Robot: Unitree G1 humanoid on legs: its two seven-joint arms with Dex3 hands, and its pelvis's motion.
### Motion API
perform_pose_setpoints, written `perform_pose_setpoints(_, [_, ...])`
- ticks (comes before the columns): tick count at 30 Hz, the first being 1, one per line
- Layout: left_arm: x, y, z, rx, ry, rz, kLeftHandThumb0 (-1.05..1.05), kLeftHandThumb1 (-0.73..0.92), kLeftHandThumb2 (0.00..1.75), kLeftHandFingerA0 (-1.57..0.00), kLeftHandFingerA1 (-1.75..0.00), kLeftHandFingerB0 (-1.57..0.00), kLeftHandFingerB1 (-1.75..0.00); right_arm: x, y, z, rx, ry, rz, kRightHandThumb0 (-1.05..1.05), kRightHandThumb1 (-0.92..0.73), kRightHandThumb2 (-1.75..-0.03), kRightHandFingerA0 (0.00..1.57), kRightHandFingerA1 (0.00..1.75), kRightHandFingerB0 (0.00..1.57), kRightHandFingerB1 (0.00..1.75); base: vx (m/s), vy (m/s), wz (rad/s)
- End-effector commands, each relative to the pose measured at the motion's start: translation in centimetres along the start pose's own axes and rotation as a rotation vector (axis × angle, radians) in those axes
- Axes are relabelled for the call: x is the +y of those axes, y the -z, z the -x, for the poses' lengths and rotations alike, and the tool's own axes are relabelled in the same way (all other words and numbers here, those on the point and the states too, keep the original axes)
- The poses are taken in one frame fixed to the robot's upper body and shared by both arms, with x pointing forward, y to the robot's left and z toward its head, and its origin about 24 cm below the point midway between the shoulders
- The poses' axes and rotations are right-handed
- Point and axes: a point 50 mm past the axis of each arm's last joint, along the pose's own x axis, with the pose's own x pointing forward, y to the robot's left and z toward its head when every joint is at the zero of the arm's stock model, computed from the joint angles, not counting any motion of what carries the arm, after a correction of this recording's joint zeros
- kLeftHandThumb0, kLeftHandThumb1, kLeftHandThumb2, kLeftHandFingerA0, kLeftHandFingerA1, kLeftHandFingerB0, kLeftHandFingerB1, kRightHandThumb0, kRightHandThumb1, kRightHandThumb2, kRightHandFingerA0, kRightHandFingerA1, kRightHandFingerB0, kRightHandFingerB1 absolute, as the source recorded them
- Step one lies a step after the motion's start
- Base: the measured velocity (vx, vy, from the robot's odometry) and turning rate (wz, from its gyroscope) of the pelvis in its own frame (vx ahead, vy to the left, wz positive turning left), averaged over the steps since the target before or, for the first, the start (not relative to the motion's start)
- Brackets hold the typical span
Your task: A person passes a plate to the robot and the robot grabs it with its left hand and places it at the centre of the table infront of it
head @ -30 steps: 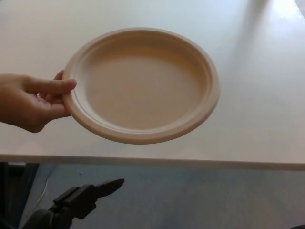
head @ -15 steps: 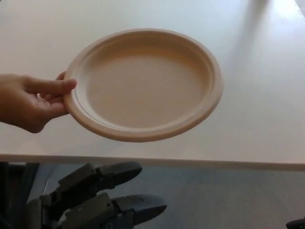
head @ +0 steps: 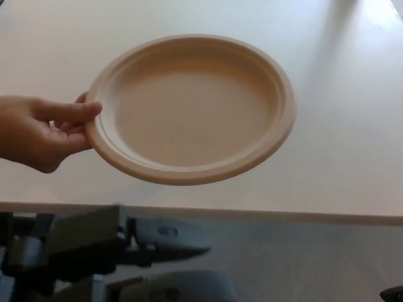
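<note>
A round beige plate [head: 192, 107] hangs level above the white table [head: 340, 138], held at its left rim by a person's hand [head: 41, 129] coming in from picture left. My left hand [head: 119, 251] sits low in the foreground at the bottom left, below the plate and the table's front edge, blurred, with its fingers [head: 167, 242] spread apart and pointing right. It holds nothing and does not touch the plate. A dark sliver at the bottom right corner [head: 393, 294] may be my right hand; too little shows to tell more.
The table's front edge [head: 252, 214] runs across the picture just below the plate. A grey floor [head: 302, 264] lies beneath it.
My left hand has risen from the bottom edge and now fills more of the lower left, closer to the camera. The plate and the person's hand have barely moved.
</note>
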Motion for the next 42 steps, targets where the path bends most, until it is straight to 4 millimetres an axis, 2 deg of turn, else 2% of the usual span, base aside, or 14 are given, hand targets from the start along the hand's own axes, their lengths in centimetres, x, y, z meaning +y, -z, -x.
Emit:
perform_pose_setpoints(1, [1.5, 3.3, -1.4, 0.019, 0.179, -0.256, -0.63, 0.45, 0.72, -0.22, -0.39, -0.37, -0.41, -1.1, 0.4, 0.1, 0.019, 0.017, 0.008, -0.76, -0.77, -0.63, 0.45, 0.68, 0.35, 0.52, 0.00, 0.000, 0.00])
perform_pose_setpoints(3, [1.6, 4.8, -1.9, 0.050, 0.205, -0.298, -0.66, 0.47, 0.73, -0.22, -0.39, -0.29, -0.40, -1.1, 0.4, 0.1, 0.020, 0.017, 0.003, -0.78, -0.77, -0.63, 0.45, 0.69, 0.35, 0.52, 0.00, 0.000, 0.00])
perform_pose_setpoints(4, [1.6, 5.5, -2.2, 0.065, 0.215, -0.322, -0.27, 0.24, 0.84, -0.11, -0.51, -0.11, -0.49, -1.1, 0.2, 0.0, 0.017, 0.017, 0.003, -0.78, -0.77, -0.63, 0.45, 0.68, 0.35, 0.53, 0.00, 0.000, 0.00])
perform_pose_setpoints(6, [1.6, 6.7, -2.8, 0.105, 0.242, -0.397, -0.33, 0.24, 0.86, -0.06, -0.50, -0.07, -0.50, -1.2, -0.1, -0.1, 0.009, 0.015, 0.005, -0.79, -0.73, -0.65, 0.45, 0.68, 0.33, 0.53, 0.00, 0.000, 0.00])
perform_pose_setpoints(7, [1.5, 6.9, -2.9, 0.112, 0.244, -0.413, -0.72, 0.53, 0.57, -0.19, -0.29, -0.17, -0.32, -1.2, -0.2, -0.1, 0.010, 0.016, 0.008, -0.79, -0.74, -0.64, 0.45, 0.67, 0.34, 0.52, 0.00, 0.000, 0.00])
perform_pose_setpoints(9, [1.3, 7.7, -3.3, 0.144, 0.264, -0.461, -0.36, 0.23, 0.87, 0.00, -0.49, -0.02, -0.49, -1.4, -0.3, -0.2, 0.011, 0.021, 0.017, -0.78, -0.74, -0.64, 0.45, 0.68, 0.34, 0.52, 0.00, 0.000, 0.00])
perform_pose_setpoints(11, [1.2, 8.1, -3.4, 0.158, 0.275, -0.486, -0.37, 0.24, 0.87, 0.00, -0.49, -0.02, -0.50, -1.4, -0.3, -0.2, 0.013, 0.023, 0.025, -0.79, -0.74, -0.65, 0.46, 0.68, 0.34, 0.52, 0.00, 0.000, 0.00])
perform_pose_setpoints(12, [1.2, 8.4, -3.5, 0.174, 0.285, -0.495, -0.78, 0.48, 0.83, -0.08, -0.40, -0.04, -0.37, -1.4, -0.3, -0.2, 0.014, 0.022, 0.016, -0.77, -0.73, -0.63, 0.47, 0.70, 0.34, 0.53, 0.00, 0.000, 0.00])
perform_pose_setpoints(16, [1.3, 10.0, -3.9, 0.224, 0.318, -0.523, -0.79, 0.60, 0.60, -0.13, -0.27, -0.08, -0.28, -1.6, -0.6, -0.3, 0.013, 0.023, 0.016, -0.77, -0.77, -0.63, 0.48, 0.69, 0.35, 0.52, 0.00, 0.000, 0.00])
perform_pose_setpoints(18, [1.3, 10.6, -4.0, 0.242, 0.333, -0.529, -0.80, 0.49, 0.86, -0.09, -0.30, -0.03, -0.31, -1.7, -0.8, -0.3, 0.007, 0.025, 0.024, -0.77, -0.78, -0.63, 0.49, 0.69, 0.35, 0.52, 0.00, 0.000, 0.00])
perform_pose_setpoints(20, [1.2, 11.5, -3.9, 0.272, 0.379, -0.546, -0.86, 0.53, 0.65, -0.10, -0.27, -0.04, -0.25, -1.7, -0.8, -0.3, 0.005, 0.025, 0.027, -0.77, -0.77, -0.63, 0.45, 0.68, 0.35, 0.52, 0.00, 0.000, 0.00])
perform_pose_setpoints(21, [1.2, 11.7, -3.9, 0.282, 0.396, -0.556, -0.80, 0.47, 0.90, -0.03, -0.28, -0.01, -0.24, -1.7, -0.9, -0.3, 0.004, 0.026, 0.024, -0.77, -0.77, -0.63, 0.47, 0.70, 0.35, 0.53, 0.00, 0.000, 0.00])
perform_pose_setpoints(34, [-0.5, 14.2, -1.7, 0.433, 0.662, -0.576, -1.00, 0.48, 0.77, -0.11, -0.26, -0.05, -0.17, -1.9, -1.0, -0.4, 0.003, 0.018, 0.014, -0.75, -0.76, -0.63, 0.53, 0.77, 0.36, 0.53, 0.00, 0.000, 0.00])
perform_pose_setpoints(42, [-1.3, 13.5, -1.5, 0.439, 0.718, -0.588, -1.02, 0.60, 0.99, -0.13, -0.08, -0.01, 0.00, -2.1, -1.5, -0.5, -0.010, 0.019, 0.017, -0.76, -0.76, -0.63, 0.48, 0.69, 0.38, 0.52, 0.00, 0.000, 0.00])
